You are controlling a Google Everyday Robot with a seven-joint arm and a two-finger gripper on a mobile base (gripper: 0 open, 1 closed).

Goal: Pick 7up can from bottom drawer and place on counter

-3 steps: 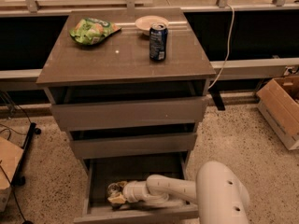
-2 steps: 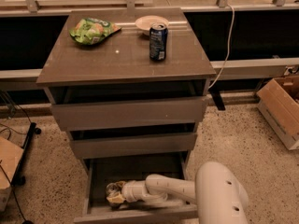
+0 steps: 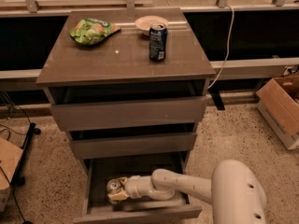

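Note:
The bottom drawer [image 3: 140,213] is pulled open at the base of the cabinet. The 7up can [image 3: 113,186], pale silver with a shiny top, stands inside at the drawer's left. My white arm reaches in from the lower right, and the gripper [image 3: 116,191] sits right against the can, its yellowish fingertips [image 3: 115,197] on either side of it. The counter [image 3: 122,55] is the glossy grey-brown top above.
On the counter stand a dark blue can [image 3: 158,42], a green chip bag [image 3: 91,30] and a small white bowl [image 3: 150,22]. The two upper drawers are slightly ajar. A cardboard box [image 3: 280,107] sits on the floor at right, cables at left.
The gripper has closed on the can and risen a little; nothing else moved.

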